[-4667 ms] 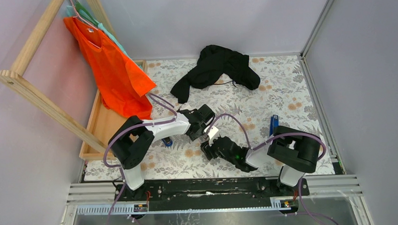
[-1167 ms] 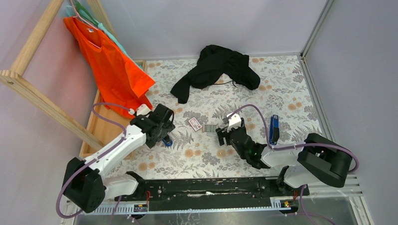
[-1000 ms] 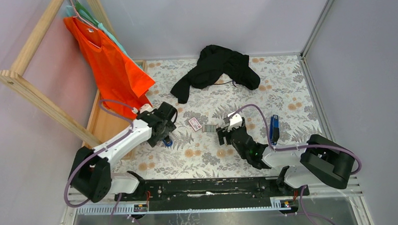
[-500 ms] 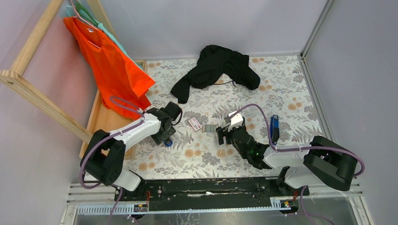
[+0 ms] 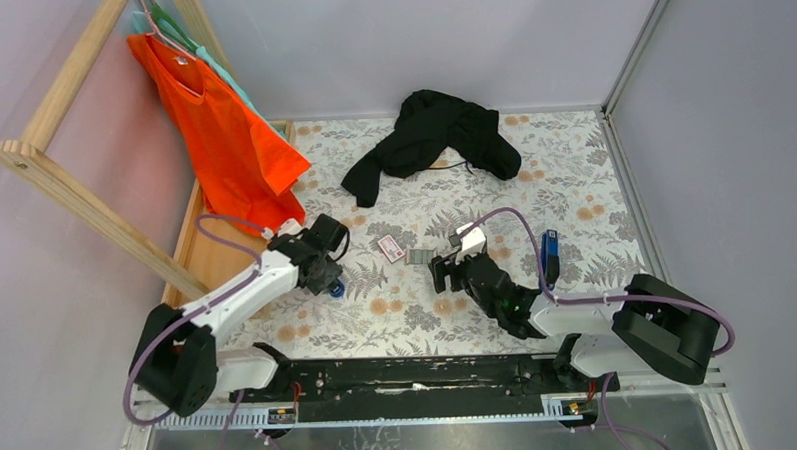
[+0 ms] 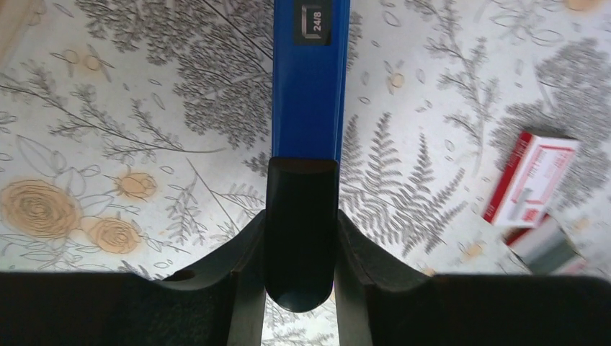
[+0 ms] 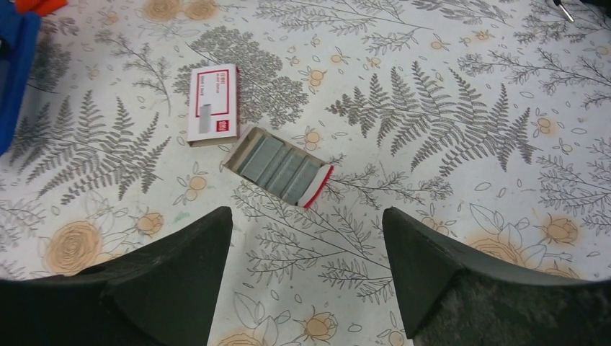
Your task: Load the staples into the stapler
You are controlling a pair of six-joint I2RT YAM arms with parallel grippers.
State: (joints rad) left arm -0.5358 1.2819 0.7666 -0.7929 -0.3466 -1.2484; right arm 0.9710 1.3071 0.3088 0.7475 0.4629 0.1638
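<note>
A blue stapler (image 6: 310, 79) with a black rear end lies on the floral mat. My left gripper (image 6: 301, 216) is shut on that black end, a finger pressed to each side. From above, the gripper (image 5: 326, 271) covers most of the stapler (image 5: 335, 285). The staples lie mid-mat: a white-and-red box (image 7: 212, 103) and, beside it, an open tray of grey strips (image 7: 279, 168), also visible in the top view as the box (image 5: 390, 248) and the tray (image 5: 422, 256). My right gripper (image 7: 306, 216) hangs open just short of the tray, holding nothing.
A second blue stapler-like thing (image 5: 547, 252) lies behind my right forearm. A black garment (image 5: 431, 134) is heaped at the back. An orange shirt (image 5: 221, 131) hangs on a wooden rack (image 5: 63, 187) over a wooden tray (image 5: 204, 257) at the left.
My left gripper's jaws have closed in on the stapler's black rear end, and that arm has shifted slightly. The right gripper has stayed open over the staples.
</note>
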